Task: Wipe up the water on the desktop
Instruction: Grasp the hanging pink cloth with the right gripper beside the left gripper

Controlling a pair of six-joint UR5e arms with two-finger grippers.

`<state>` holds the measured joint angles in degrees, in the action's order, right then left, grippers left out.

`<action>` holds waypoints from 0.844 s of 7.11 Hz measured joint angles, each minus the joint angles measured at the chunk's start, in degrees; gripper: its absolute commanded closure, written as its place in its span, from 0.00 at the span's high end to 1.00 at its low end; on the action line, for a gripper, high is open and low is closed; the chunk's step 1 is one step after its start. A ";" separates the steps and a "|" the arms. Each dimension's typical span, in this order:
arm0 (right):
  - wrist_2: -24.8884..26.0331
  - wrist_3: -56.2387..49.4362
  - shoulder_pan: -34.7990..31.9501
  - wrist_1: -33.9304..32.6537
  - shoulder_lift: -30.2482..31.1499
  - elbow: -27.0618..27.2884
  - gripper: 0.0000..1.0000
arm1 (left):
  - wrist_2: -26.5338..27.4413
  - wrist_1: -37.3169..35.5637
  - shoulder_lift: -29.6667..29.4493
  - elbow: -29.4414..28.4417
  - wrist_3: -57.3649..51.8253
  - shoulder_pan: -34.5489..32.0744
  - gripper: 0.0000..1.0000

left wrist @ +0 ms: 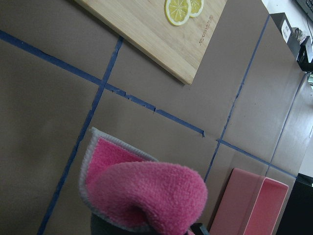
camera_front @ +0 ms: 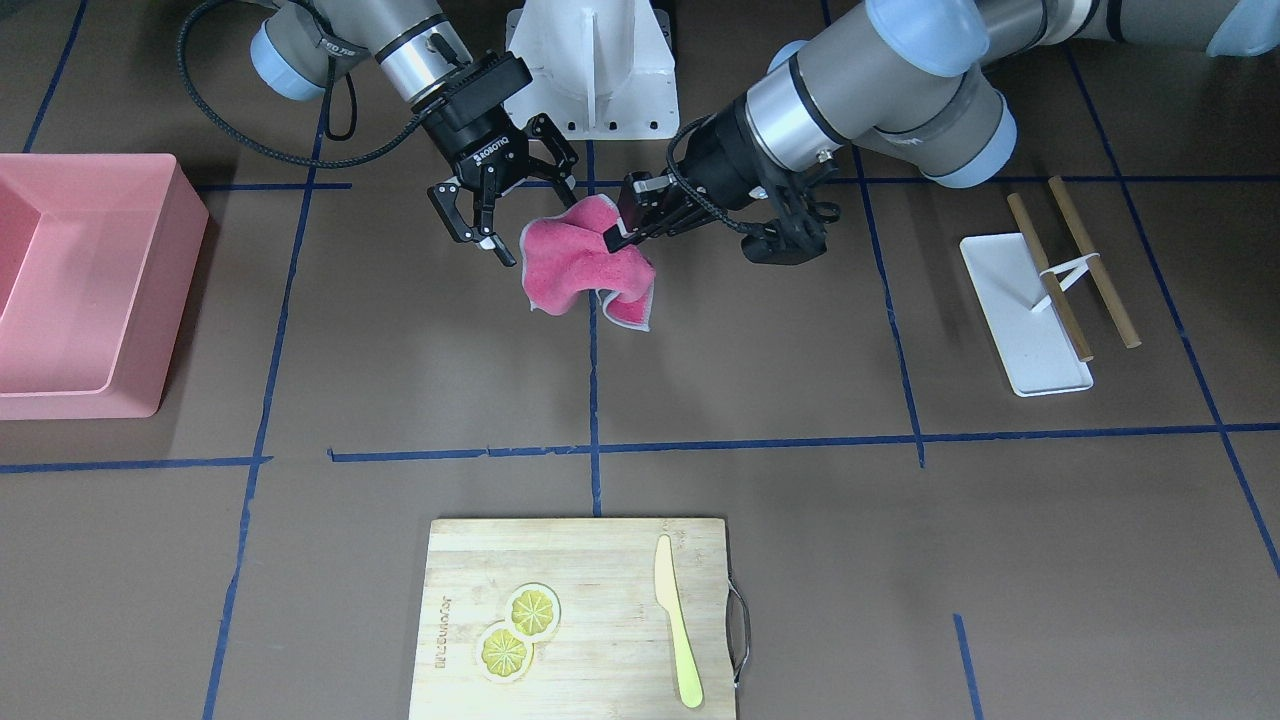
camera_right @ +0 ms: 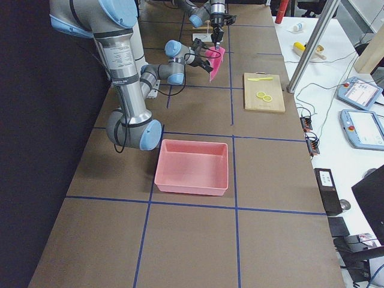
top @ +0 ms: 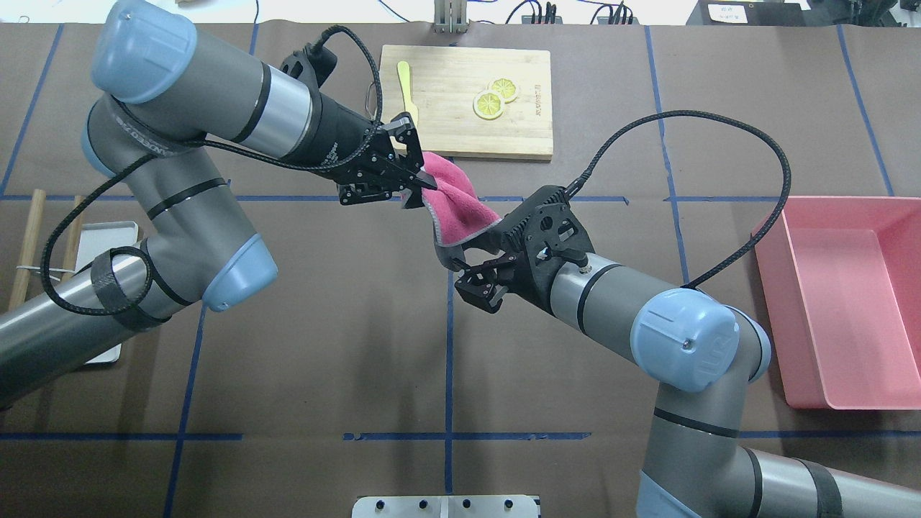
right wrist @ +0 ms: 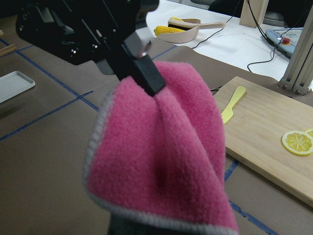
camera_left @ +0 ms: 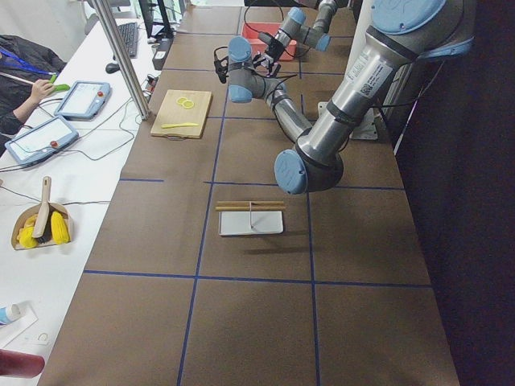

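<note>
Left pincer (camera_front: 612, 240) clamps a pink cloth (camera_front: 580, 270) above the table (camera_front: 760, 360); right pincer (camera_front: 530, 225) gapes beside it. Two brown sticks lie along the white tray (camera_front: 1030, 340); pink bin (camera_front: 165, 285) stands apart

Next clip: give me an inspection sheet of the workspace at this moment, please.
Surface: desktop, brown with blue tape lines; no water seen.
Job's things: pink cloth, held off the desktop at mid table.
Clutter: pink bin; cutting board with lemon slices and yellow knife; white tray with two sticks.
Grippers: left gripper shut on the cloth; right gripper open beside it.
Cables: black cable loops off each arm.
Surroundings: side bench with screens; a person's hand there.
</note>
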<state>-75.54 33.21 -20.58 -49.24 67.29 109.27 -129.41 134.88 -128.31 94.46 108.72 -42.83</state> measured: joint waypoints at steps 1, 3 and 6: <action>0.15 0.03 0.22 -0.01 -0.14 -0.03 0.98 | 0.61 -0.03 -0.09 0.01 0.00 0.80 0.03; 0.21 0.17 0.63 0.01 -0.22 -0.07 0.69 | 1.91 -0.06 -0.09 -0.03 0.00 1.76 0.03; 0.09 0.66 0.84 0.09 -0.15 0.17 0.00 | 2.42 -0.06 0.05 -0.06 -0.07 2.17 0.03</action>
<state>-75.45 33.87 -19.74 -49.15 67.15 109.44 -127.00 134.82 -128.26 94.40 108.64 -40.66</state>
